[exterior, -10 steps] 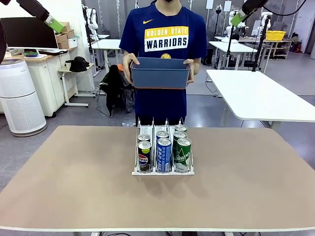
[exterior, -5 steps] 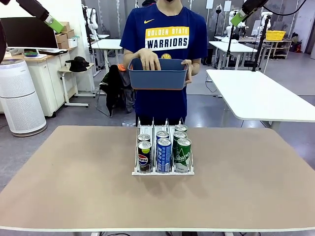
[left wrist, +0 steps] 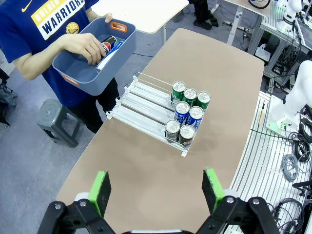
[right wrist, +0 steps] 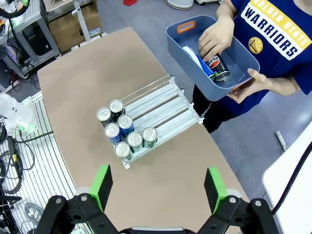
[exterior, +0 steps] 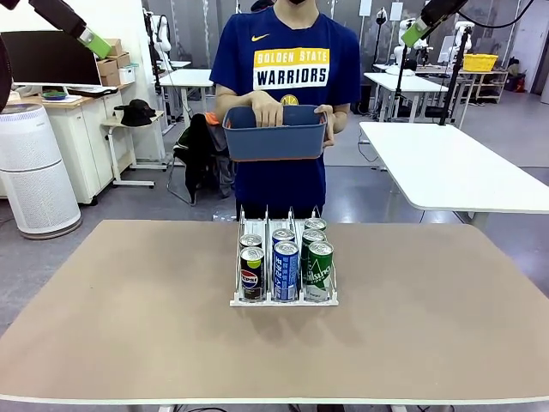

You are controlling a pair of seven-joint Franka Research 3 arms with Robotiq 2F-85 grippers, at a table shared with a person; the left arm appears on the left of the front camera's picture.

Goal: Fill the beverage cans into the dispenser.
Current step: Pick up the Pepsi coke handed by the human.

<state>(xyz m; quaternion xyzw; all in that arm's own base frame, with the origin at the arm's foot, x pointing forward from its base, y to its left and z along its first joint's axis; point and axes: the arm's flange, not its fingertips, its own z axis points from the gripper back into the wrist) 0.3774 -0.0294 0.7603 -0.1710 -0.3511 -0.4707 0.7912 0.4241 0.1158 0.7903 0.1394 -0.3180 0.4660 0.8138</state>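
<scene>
Green-padded left gripper (left wrist: 157, 191) hangs high over the tan tabletop (exterior: 129, 326), jaws spread fully wide, nothing btwn the pads, touching nothing. Right gripper (right wrist: 158, 189) likewise: pads wide apart, empty, well above the table. Small clear three-lane sloped rack w/ thin wire dividers (exterior: 283, 302) sits mid-table. Seven slim aluminium cans are bunched upright at its low front lip: two black Pepsi cans (exterior: 252, 276) in robot's left lane, two blue cans w/ white print (exterior: 286, 271) centre, three green cans (exterior: 319, 271) right. Person at far side holds a dark blue rectangular plastic bin (exterior: 276, 142) at chest height w/ one hand (right wrist: 251, 80). Other hand (right wrist: 214, 36) is inside the bin, on a lying Pepsi can (right wrist: 218, 67) next to a blue one (right wrist: 197, 58).
</scene>
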